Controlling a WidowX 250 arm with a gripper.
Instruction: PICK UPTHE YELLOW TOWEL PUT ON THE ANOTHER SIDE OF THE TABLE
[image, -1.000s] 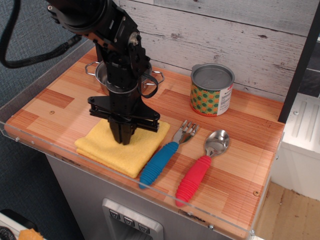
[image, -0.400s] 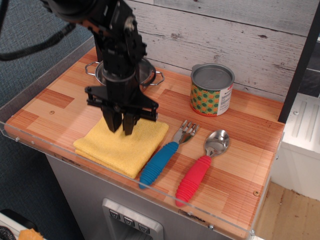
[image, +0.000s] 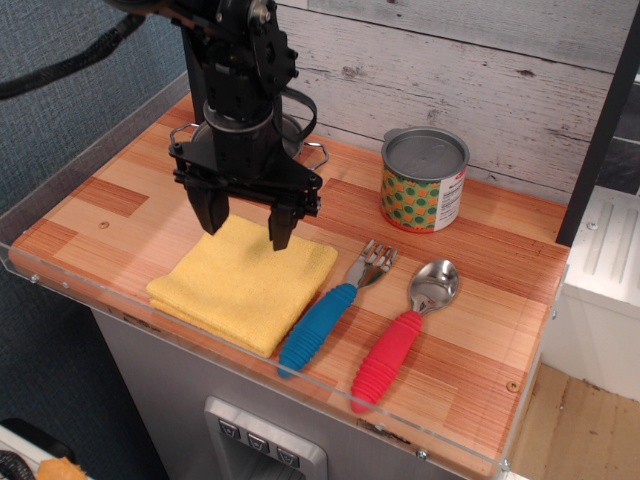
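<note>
The yellow towel (image: 242, 285) lies folded flat on the table (image: 500, 320) near the front left edge. My gripper (image: 246, 226) hangs just above the towel's back part. Its two black fingers are spread apart and hold nothing. The fingertips are clear of the cloth.
A steel pot (image: 300, 140) stands behind the gripper, mostly hidden by the arm. A patterned tin can (image: 424, 180) stands at the back. A blue-handled fork (image: 335, 310) and a red-handled spoon (image: 405, 335) lie right of the towel. A clear acrylic rim (image: 200, 325) lines the front edge.
The gripper was shut with its tips down on the towel. It has risen off the cloth and opened wide. The towel stays flat in the same spot.
</note>
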